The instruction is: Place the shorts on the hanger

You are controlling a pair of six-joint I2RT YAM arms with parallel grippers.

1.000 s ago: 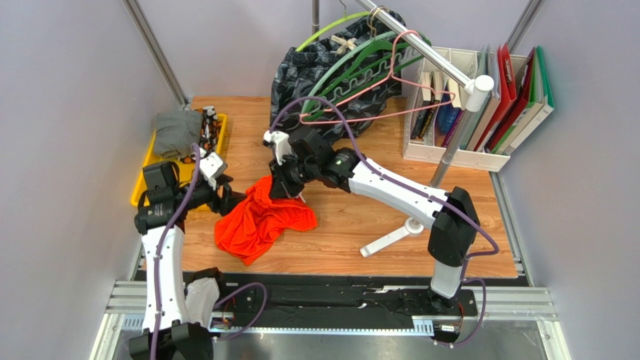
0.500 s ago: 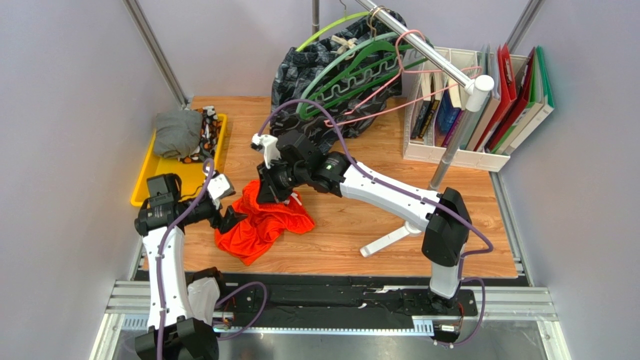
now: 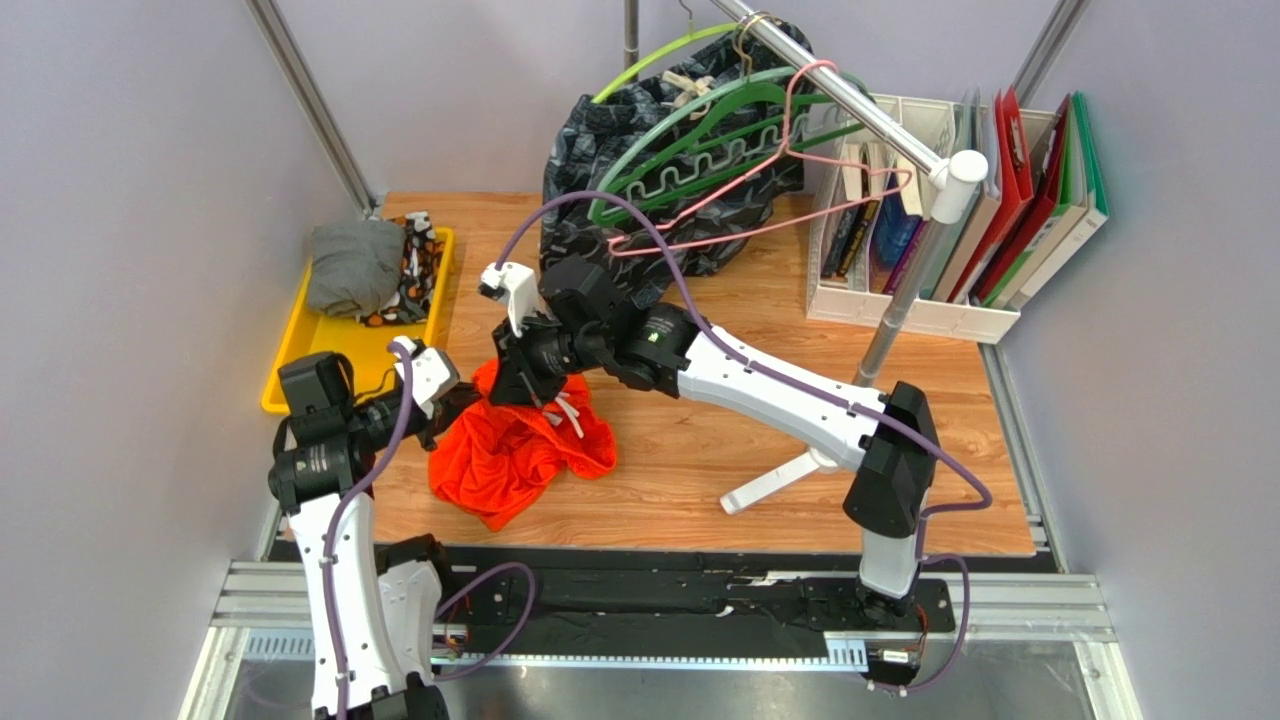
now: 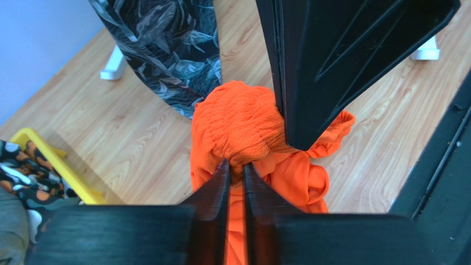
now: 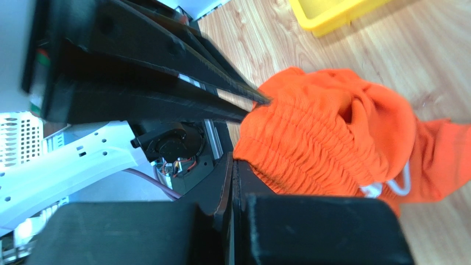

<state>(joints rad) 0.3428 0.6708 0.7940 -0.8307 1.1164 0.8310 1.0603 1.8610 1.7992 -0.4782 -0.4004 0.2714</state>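
Top external: left hand (image 3: 458,410) and right hand (image 3: 520,390) pinch shorts (image 3: 519,453); yellow tray (image 3: 340,333) holds grey cloth (image 3: 353,267).

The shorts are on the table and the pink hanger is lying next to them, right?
No. The shorts are on the table, but the pink hanger hangs on the metal rail, as the top view shows.

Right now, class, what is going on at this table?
The orange shorts lie bunched on the wooden table, and a robot grips them in two places. The left pincer is shut on a fold of the fabric. The right pincer is shut on the gathered waistband close beside it. The pink hanger hangs on the metal rail at the back, among green hangers, with nothing on it yet.
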